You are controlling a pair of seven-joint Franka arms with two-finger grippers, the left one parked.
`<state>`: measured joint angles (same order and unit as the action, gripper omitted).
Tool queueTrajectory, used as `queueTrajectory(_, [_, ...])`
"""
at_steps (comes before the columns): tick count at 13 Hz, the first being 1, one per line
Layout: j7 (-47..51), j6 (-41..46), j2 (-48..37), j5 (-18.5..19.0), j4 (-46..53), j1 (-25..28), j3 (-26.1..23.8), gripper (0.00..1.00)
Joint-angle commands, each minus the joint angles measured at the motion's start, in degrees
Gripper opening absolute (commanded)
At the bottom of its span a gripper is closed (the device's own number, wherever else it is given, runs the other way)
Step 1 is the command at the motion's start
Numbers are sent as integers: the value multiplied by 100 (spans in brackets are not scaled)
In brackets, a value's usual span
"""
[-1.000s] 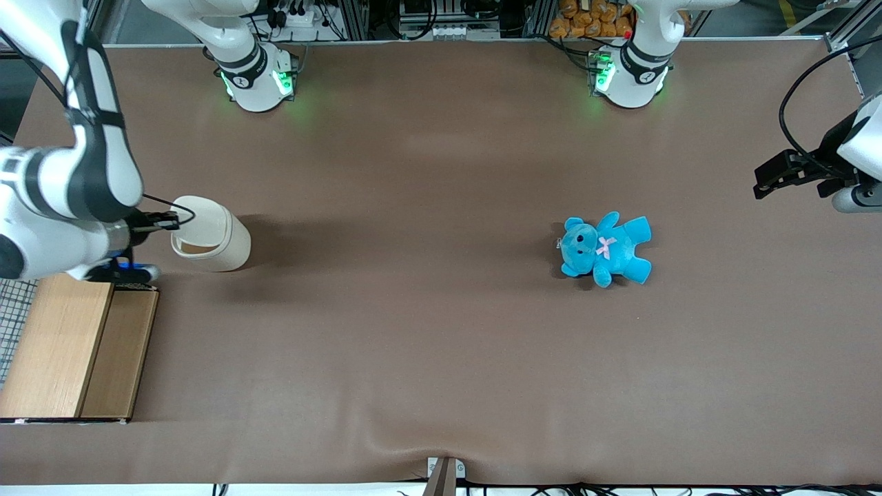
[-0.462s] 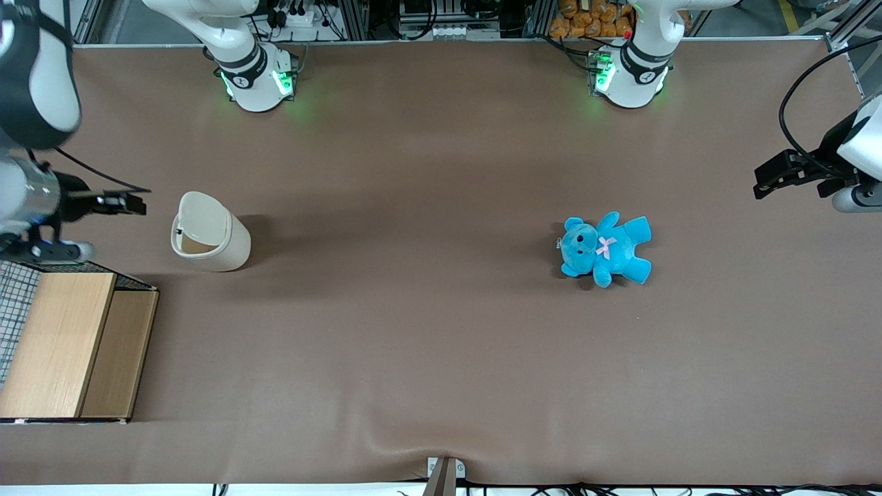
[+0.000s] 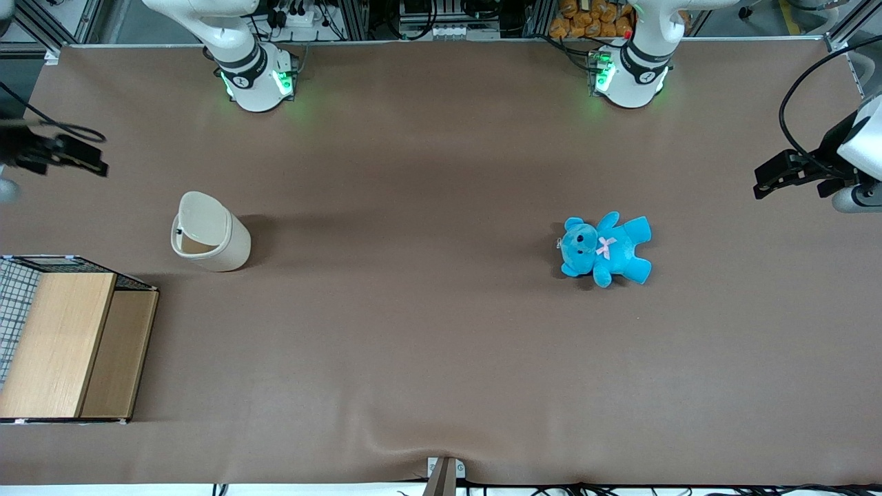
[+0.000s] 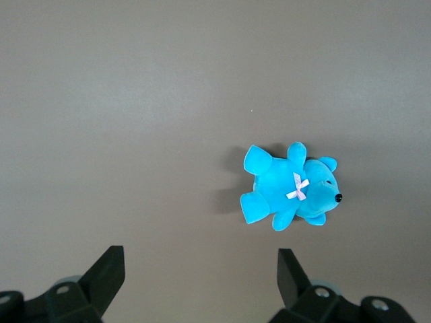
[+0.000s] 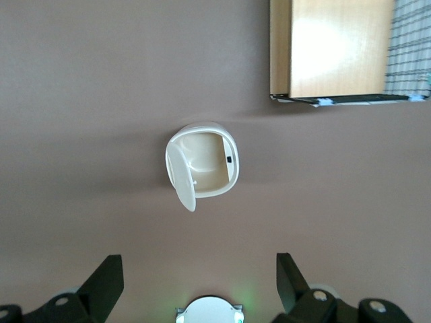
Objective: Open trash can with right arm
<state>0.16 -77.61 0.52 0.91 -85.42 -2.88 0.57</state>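
Observation:
The cream-white trash can (image 3: 210, 234) stands upright on the brown table, its flip lid (image 3: 201, 213) tipped up so the hollow inside shows. In the right wrist view the trash can (image 5: 202, 165) lies well below the camera with its lid (image 5: 180, 176) swung aside. The right arm's gripper (image 3: 88, 160) hangs at the working arm's end of the table, farther from the front camera than the can and clear of it. That gripper (image 5: 199, 272) is open, its fingers wide apart with nothing between them.
A wooden box with wire mesh (image 3: 69, 344) sits nearer the front camera than the can, also seen as the box (image 5: 333, 47). A blue teddy (image 3: 605, 248) lies toward the parked arm's end. Two arm bases (image 3: 255, 76) (image 3: 630, 72) stand along the table's back edge.
The gripper left the can's lid and drew away toward the table's end, rising out of most of the front view. The lid stays tipped open; the can has not shifted.

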Motion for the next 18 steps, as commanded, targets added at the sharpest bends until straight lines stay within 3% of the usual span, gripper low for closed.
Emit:
queueTrajectory(1, [309,482,36,-170,464,156,215,100])
queueTrajectory(8, [529,721,45,-285,1053,183,242,100])
queueTrajectory(18, [459,730,54,-241,1062,174,251,100])
